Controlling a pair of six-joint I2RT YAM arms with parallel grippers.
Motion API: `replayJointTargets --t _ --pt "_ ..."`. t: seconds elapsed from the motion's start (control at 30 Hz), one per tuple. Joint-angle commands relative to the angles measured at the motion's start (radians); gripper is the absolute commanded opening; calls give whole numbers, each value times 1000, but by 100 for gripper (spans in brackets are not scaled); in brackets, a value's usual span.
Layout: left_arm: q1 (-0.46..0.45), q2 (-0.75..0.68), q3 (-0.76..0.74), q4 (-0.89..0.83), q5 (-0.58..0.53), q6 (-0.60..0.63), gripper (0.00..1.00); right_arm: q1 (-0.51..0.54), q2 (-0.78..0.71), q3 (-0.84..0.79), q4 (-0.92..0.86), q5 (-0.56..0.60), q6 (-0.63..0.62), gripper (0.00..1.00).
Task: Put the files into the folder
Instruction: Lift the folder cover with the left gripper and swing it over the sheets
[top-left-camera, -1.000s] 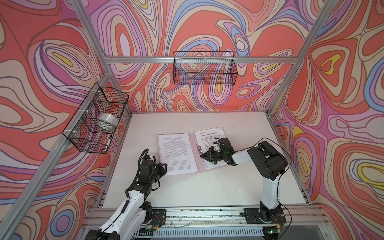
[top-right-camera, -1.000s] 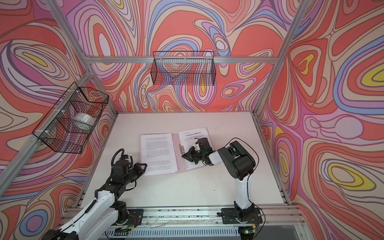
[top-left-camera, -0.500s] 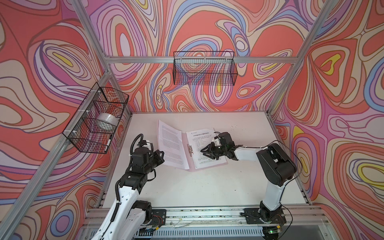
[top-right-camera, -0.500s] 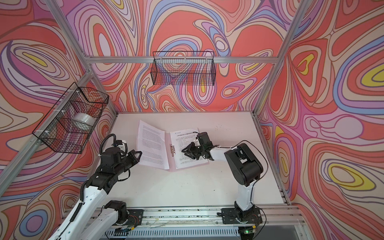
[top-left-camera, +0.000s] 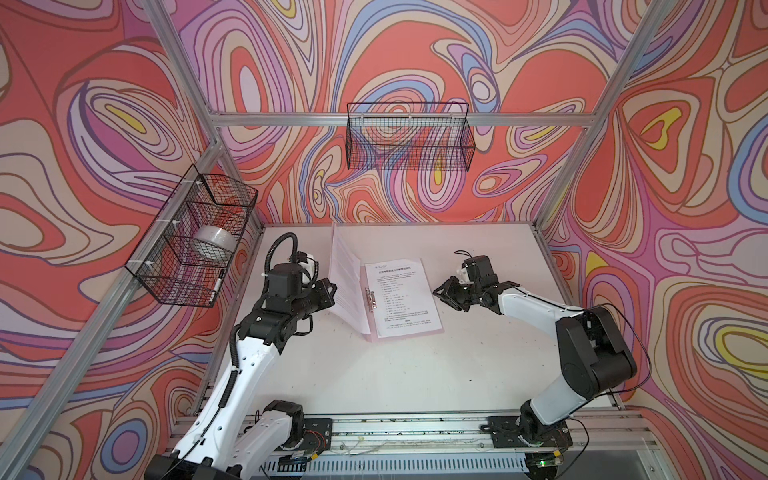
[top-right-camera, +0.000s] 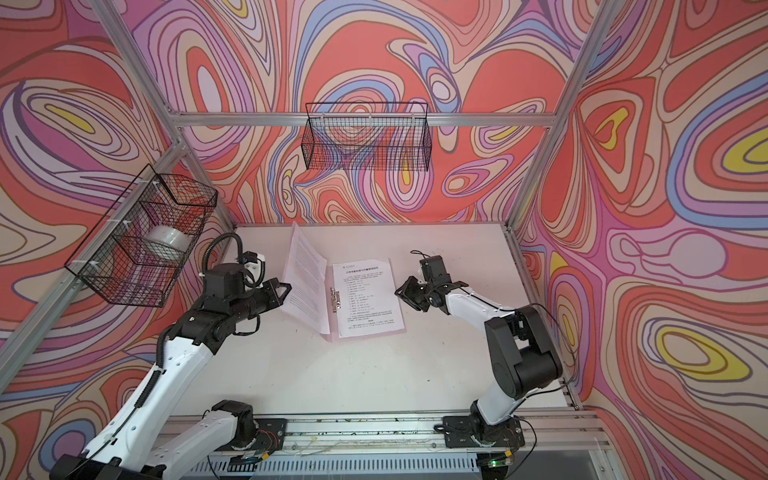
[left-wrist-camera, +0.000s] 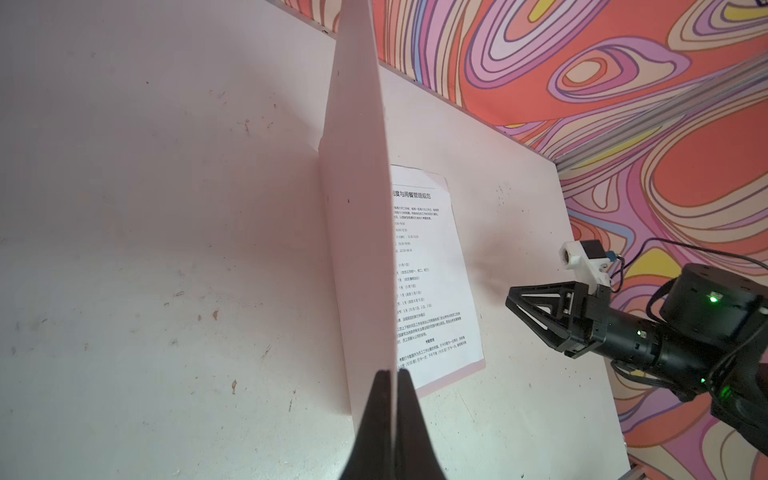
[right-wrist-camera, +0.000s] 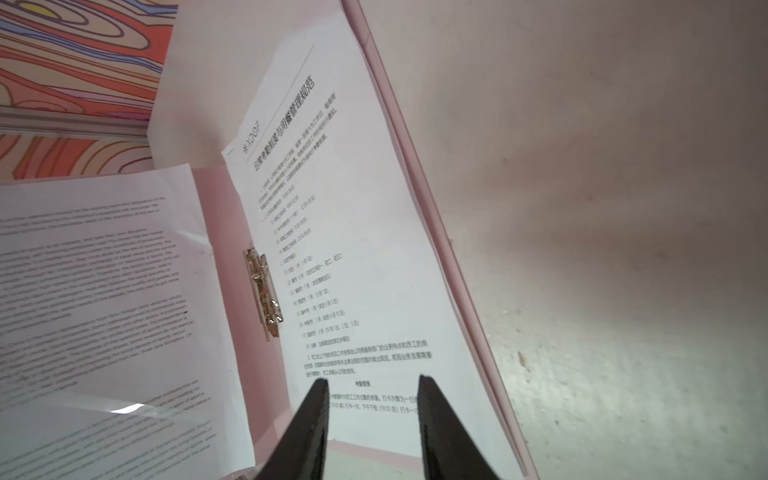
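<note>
Pink folder (right-wrist-camera: 226, 208), cover (left-wrist-camera: 357, 208) upright mid-frame, pinched in the left gripper (left-wrist-camera: 390, 372). The right gripper (right-wrist-camera: 372, 379) hovers half-open, empty, near the sheet (top-left-camera: 401, 297); swinging the cover shut seems next.

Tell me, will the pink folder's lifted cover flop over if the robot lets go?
Probably it falls. The folder cover stands nearly upright, pinched only at its edge by the left tool. It looks stiff: flat and straight. The sheet against it seems floppier, bulging a little.

folder cover (left-wrist-camera: 357, 208) hiding part of printed sheet (left-wrist-camera: 432, 270), left tool (left-wrist-camera: 390, 374) cut off
</note>
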Motion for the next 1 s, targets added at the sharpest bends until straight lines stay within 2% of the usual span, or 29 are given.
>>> replayJointTargets --t 0.0,0.03,0.1,0.17,0.27,0.47,0.63,0.87,0.97 --pt "-54 52 59 -17 15 44 0 -2 46 -2 -48 70 -65 38" --pt "-68 69 65 -16 14 44 4 -5 60 -1 -43 77 -69 38" --pt "-93 99 77 -8 12 37 22 -8 91 2 -26 79 -73 38" --pt "-110 120 79 14 19 22 33 -12 119 3 -10 88 -80 38" --pt "-138 141 83 40 30 2 42 -21 158 -10 19 88 -83 38" --pt "-181 134 79 93 49 -27 51 -23 179 -27 57 64 -79 38" --pt "-235 129 92 144 66 -55 63 -23 196 -35 82 48 -72 38" --pt "-325 192 146 249 75 -107 92 -23 198 -56 119 11 -62 37" --pt "-373 254 178 293 71 -115 97 -24 180 -68 132 -6 -53 37"
